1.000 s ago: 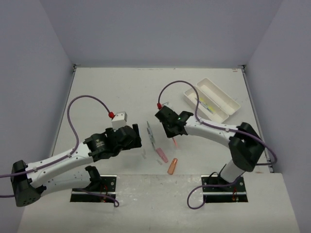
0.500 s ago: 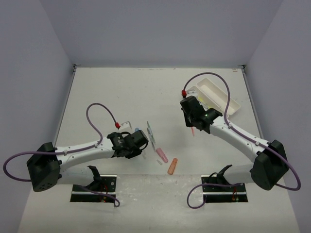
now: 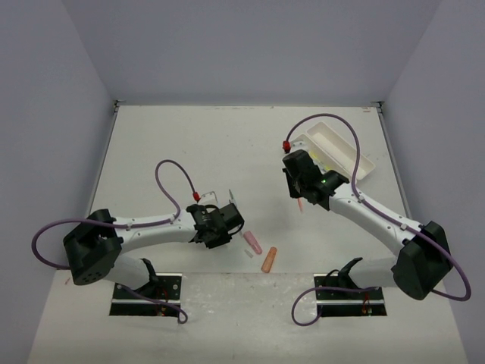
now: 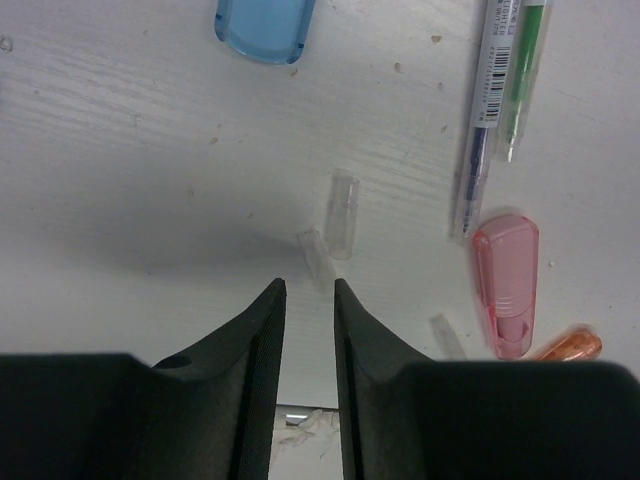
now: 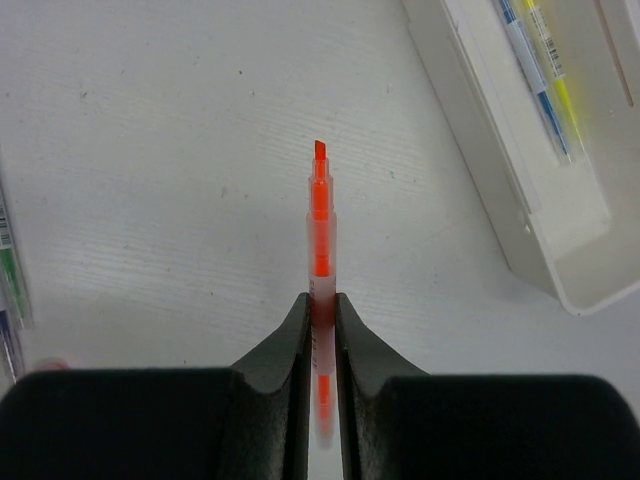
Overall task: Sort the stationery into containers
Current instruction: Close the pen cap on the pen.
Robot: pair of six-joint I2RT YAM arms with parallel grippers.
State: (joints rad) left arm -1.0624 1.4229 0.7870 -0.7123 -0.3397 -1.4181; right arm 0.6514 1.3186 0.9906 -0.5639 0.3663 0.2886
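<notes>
Right hand (image 5: 320, 300): clamped on the orange highlighter (image 5: 320, 215), tip poking out, near the tray (image 5: 480, 160)
Tray: far right corner of the bench (image 3: 189, 144), yellow and blue pens (image 5: 542, 70) inside
Left hand (image 4: 306, 290): narrow gap, tips right at a tiny clear bit (image 4: 314, 250), by the bench's near edge

- One white tray (image 5: 575, 255)
- One orange highlighter (image 5: 320, 230)
- Four pens: blue pen (image 5: 528, 60), yellow pen (image 5: 562, 100), dark pen (image 4: 487, 90), green pen (image 4: 528, 60)
- Three caps: blue cap (image 4: 262, 25), pink cap (image 4: 505, 280), orange cap (image 4: 570, 347)
- Three clear bits (image 4: 343, 212)
</notes>
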